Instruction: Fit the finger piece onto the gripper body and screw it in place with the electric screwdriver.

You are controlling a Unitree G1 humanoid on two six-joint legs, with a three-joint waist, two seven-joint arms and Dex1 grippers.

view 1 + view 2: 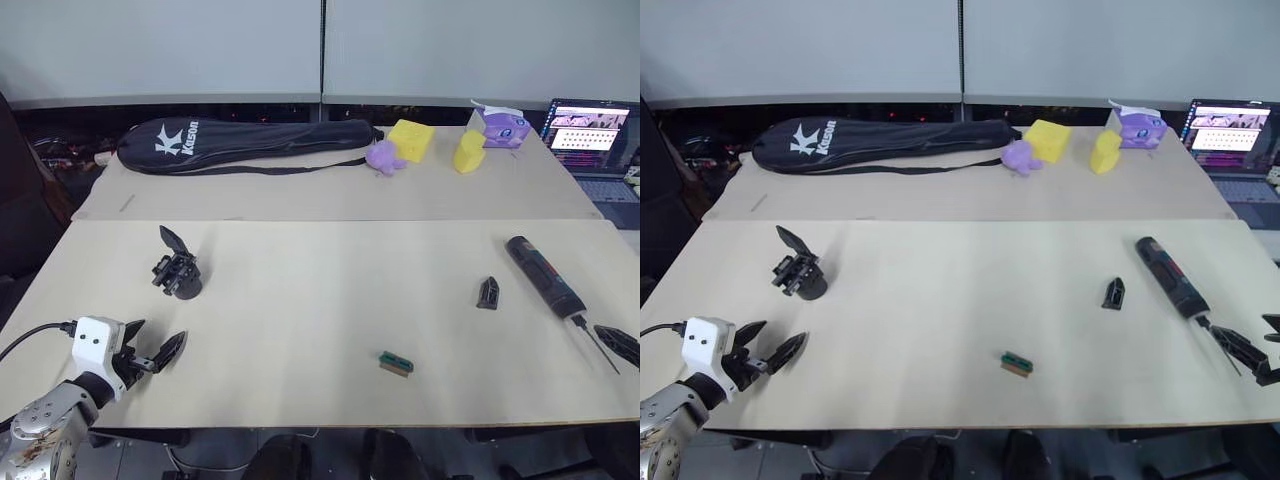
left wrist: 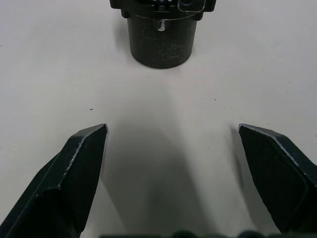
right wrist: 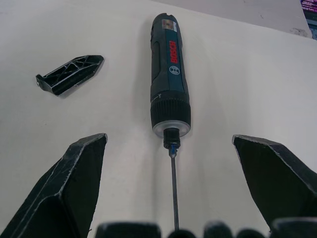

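Both grippers look wide open and empty: left gripper (image 1: pixel 157 351) lined up on the gripper body (image 1: pixel 178 270), right gripper (image 3: pixel 173 163) straddling the electric screwdriver (image 3: pixel 170 79) bit, probably pre-grasp, finger piece (image 1: pixel 487 293) waiting nearby.

Bare table (image 1: pixel 300 300) btwn parts; green block (image 1: pixel 396 362) mid.

Right gripper (image 3: pixel 171 191) fingers spread wide, one black finger (image 3: pixel 64 191) each side of frame, nothing between pads. Electric screwdriver (image 3: pixel 168 74) lying flat on pale table (image 3: pixel 257 84), red lettering on dark body, thin metal bit (image 3: pixel 174 191) pointing toward gripper, running down gap between fingers. Finger piece (image 3: pixel 69 74) lying on table beside screwdriver body, apart from it, not touching. Neither item touched by fingers.
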